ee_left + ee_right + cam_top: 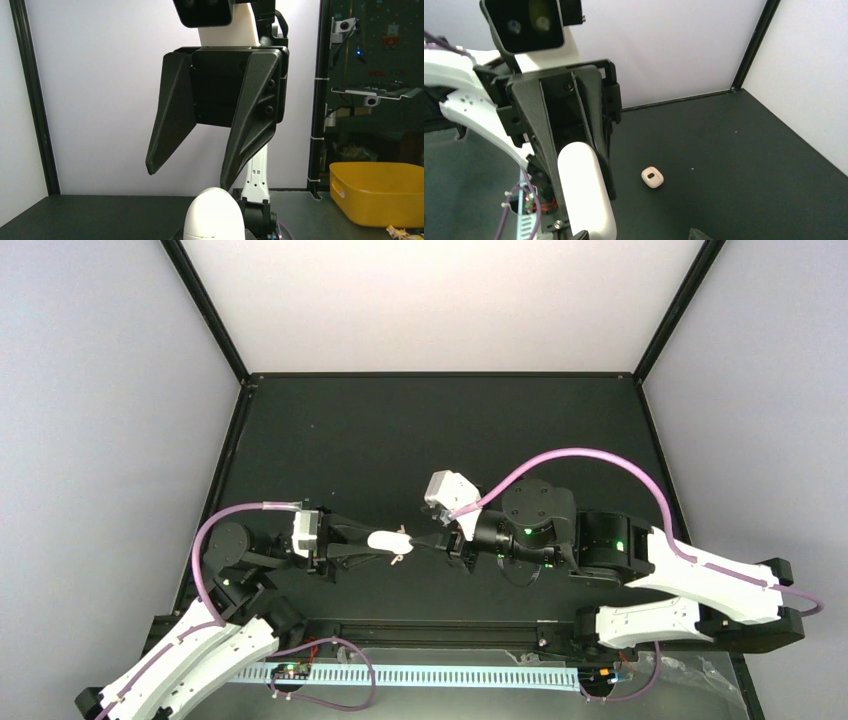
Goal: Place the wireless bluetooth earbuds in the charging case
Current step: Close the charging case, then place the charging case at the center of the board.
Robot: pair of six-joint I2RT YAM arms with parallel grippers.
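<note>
Your left gripper [375, 543] is clenching the white capsule [584, 200] while your right gripper [189, 178] is hovering released at its tip; be centring that tip before closing

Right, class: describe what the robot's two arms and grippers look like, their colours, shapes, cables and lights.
The left arm and right arm have white base links and black outer joints. A pink-purple cable runs along each. Green lights show on the right arm. The left gripper and right gripper have tapering black wedge fingers beside white-bodied cameras.
</note>
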